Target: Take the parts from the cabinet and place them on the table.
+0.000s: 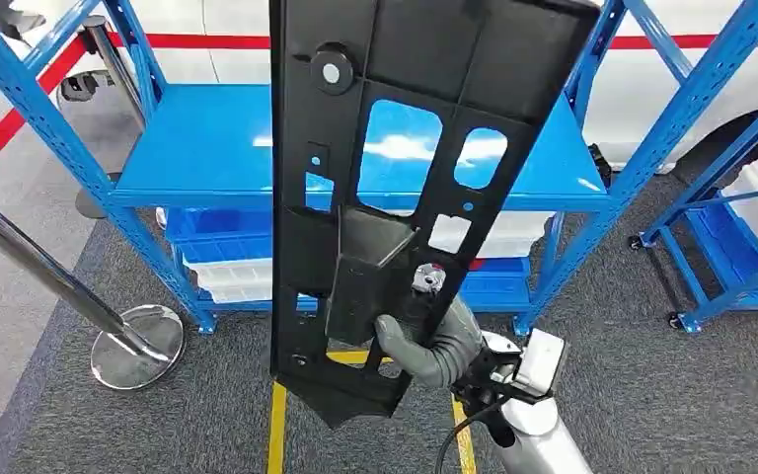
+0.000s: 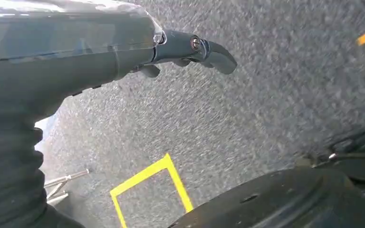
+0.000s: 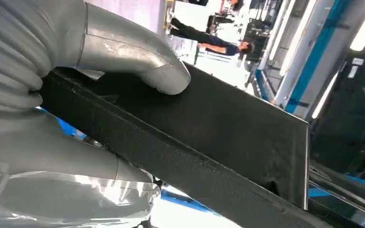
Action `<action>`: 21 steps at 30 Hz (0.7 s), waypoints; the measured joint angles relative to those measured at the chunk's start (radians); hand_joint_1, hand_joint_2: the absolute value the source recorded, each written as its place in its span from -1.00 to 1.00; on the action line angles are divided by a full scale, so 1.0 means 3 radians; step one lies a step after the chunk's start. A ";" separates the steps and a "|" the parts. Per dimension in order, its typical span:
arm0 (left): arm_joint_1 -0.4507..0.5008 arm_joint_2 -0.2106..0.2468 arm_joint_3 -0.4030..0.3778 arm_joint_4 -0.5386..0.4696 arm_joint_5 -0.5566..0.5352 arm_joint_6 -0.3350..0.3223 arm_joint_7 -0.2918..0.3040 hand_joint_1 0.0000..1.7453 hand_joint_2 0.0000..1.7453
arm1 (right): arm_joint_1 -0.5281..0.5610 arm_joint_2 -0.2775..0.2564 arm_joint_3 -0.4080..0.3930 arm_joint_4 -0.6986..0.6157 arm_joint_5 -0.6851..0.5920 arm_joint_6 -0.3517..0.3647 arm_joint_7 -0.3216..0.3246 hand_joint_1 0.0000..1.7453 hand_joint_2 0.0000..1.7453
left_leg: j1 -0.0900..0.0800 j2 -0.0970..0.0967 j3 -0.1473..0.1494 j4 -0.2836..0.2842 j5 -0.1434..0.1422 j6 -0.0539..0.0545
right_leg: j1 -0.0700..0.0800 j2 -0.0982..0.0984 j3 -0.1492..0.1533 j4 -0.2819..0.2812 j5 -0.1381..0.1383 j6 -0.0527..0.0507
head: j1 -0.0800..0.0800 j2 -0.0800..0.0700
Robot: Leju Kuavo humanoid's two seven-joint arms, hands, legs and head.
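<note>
A long black plastic panel point(image 1: 395, 118) with cut-out windows stands upright in front of me, held near its lower end by my right hand point(image 1: 424, 341). The same panel point(image 3: 209, 142) fills the right wrist view, with the thumb point(image 3: 142, 61) pressed on its flat face. Behind it is the blue cabinet shelf point(image 1: 207, 148), bare on its top level. My left hand point(image 2: 123, 47) hangs over the grey carpet with fingers loosely curled and nothing in them.
Blue and white bins point(image 1: 222, 257) sit on the cabinet's lower shelf. A chrome stanchion base point(image 1: 138, 346) stands at the left. A second blue rack point(image 1: 740, 227) with bins is at the right. Yellow floor tape point(image 1: 276, 425) marks the carpet.
</note>
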 joint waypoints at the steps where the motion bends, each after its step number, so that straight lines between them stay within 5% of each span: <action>1: -0.0004 0.0000 0.0000 0.0001 0.0000 -0.0001 0.0000 -1.00 1.00 | 0.0008 0.0000 -0.0004 0.0000 0.0000 0.0006 0.0000 1.00 1.00 | 0.0000 0.0001 -0.0063 0.0012 0.0036 -0.0009 | -0.0009 -0.0001 0.0110 -0.0072 0.0140 0.0002 | 0.0000 0.0000; 3: -0.0005 0.0000 0.0000 0.0000 0.0000 -0.0001 0.0000 -1.00 1.00 | 0.0009 0.0003 -0.0005 -0.0003 0.0000 0.0015 0.0000 1.00 1.00 | 0.0003 0.0000 -0.0153 0.0037 0.0089 -0.0031 | -0.0012 0.0001 0.0490 -0.0543 0.0307 -0.0010 | -0.0001 0.0000; 5: -0.0013 -0.0001 0.0000 -0.0001 -0.0001 0.0000 -0.0003 -1.00 1.00 | 0.0008 0.0013 -0.0008 -0.0028 0.0000 0.0019 0.0000 1.00 1.00 | -0.0012 -0.0001 -0.0201 0.0054 0.0136 -0.0066 | 0.0013 0.0028 0.0860 -0.1134 0.0131 -0.0050 | -0.0003 0.0000; 8: -0.0001 0.0001 0.0000 -0.0001 -0.0003 0.0001 -0.0004 -1.00 1.00 | 0.0017 0.0020 -0.0019 -0.0038 -0.0004 0.0022 -0.0001 1.00 1.00 | 0.0005 -0.0005 -0.0201 0.0009 0.0229 -0.0121 | 0.0032 0.0024 0.0832 -0.1145 0.0182 -0.0093 | -0.0001 0.0000; 9: 0.0003 0.0002 0.0000 -0.0001 -0.0001 0.0001 -0.0004 -1.00 1.00 | 0.0024 0.0023 -0.0019 -0.0038 -0.0004 0.0024 0.0000 1.00 1.00 | -0.0016 -0.0021 -0.0216 0.0001 0.0241 -0.0142 | -0.0005 0.0008 0.0801 -0.1198 0.0225 -0.0137 | -0.0001 0.0000; 11: -0.0003 0.0006 0.0001 -0.0001 0.0011 0.0003 -0.0006 -1.00 1.00 | 0.0029 0.0041 -0.0022 -0.0047 -0.0009 0.0024 0.0004 1.00 1.00 | -0.0003 -0.0013 -0.0318 0.0253 -0.0092 -0.0173 | -0.0002 -0.0015 0.0755 -0.1195 0.0294 -0.0199 | -0.0001 0.0000; 13: -0.0006 0.0006 0.0004 -0.0001 0.0022 0.0018 -0.0010 -1.00 1.00 | 0.0046 0.0059 -0.0032 -0.0056 -0.0010 0.0028 0.0011 1.00 1.00 | 0.0000 -0.0013 -0.0472 0.0815 -0.0440 -0.0188 | 0.0018 -0.0026 0.0681 -0.1187 0.0347 -0.0206 | -0.0003 0.0000; 14: -0.0007 0.0006 0.0004 -0.0001 0.0022 0.0025 -0.0013 -1.00 1.00 | 0.0057 0.0067 -0.0043 -0.0056 -0.0010 0.0034 0.0018 1.00 1.00 | 0.0000 -0.0013 -0.0518 0.1047 -0.0517 -0.0194 | 0.0024 -0.0033 0.0641 -0.1175 0.0370 -0.0206 | -0.0003 0.0000; 15: -0.0007 0.0006 0.0005 -0.0001 0.0022 0.0029 -0.0014 -1.00 1.00 | 0.0071 0.0071 -0.0059 -0.0056 -0.0010 0.0036 0.0022 1.00 1.00 | 0.0001 -0.0013 -0.0506 0.1147 -0.0493 -0.0197 | 0.0028 -0.0038 0.0604 -0.1162 0.0390 -0.0205 | -0.0003 0.0000; 16: -0.0005 0.0006 0.0005 -0.0001 0.0020 0.0031 -0.0014 -1.00 1.00 | 0.0082 0.0076 -0.0074 -0.0056 -0.0010 0.0041 0.0022 1.00 1.00 | 0.0002 -0.0013 -0.0420 0.1093 -0.0398 -0.0198 | 0.0029 -0.0040 0.0561 -0.1142 0.0409 -0.0200 | -0.0003 0.0000; 18: 0.0009 0.0006 0.0005 -0.0001 0.0017 0.0031 -0.0004 -1.00 1.00 | 0.0098 0.0081 -0.0090 -0.0064 -0.0010 0.0046 0.0024 1.00 1.00 | 0.0011 -0.0013 -0.0071 0.0603 -0.0174 -0.0194 | 0.0027 -0.0034 0.0480 -0.1090 0.0438 -0.0184 | -0.0003 0.0000; 20: 0.0022 0.0010 0.0005 -0.0001 0.0009 0.0031 0.0006 -1.00 1.00 | 0.0114 0.0101 -0.0117 -0.0094 -0.0010 0.0045 0.0024 1.00 1.00 | 0.0009 -0.0021 0.0258 0.0100 -0.0243 -0.0169 | 0.0047 -0.0026 0.0415 -0.1040 0.0457 -0.0156 | -0.0003 0.0000; 21: 0.0024 0.0009 0.0005 -0.0001 0.0008 0.0034 0.0006 -1.00 1.00 | 0.0118 0.0108 -0.0128 -0.0100 -0.0010 0.0046 0.0022 1.00 1.00 | 0.0007 -0.0036 0.0263 0.0052 -0.0261 -0.0141 | 0.0047 -0.0027 0.0401 -0.1035 0.0484 -0.0137 | -0.0002 0.0000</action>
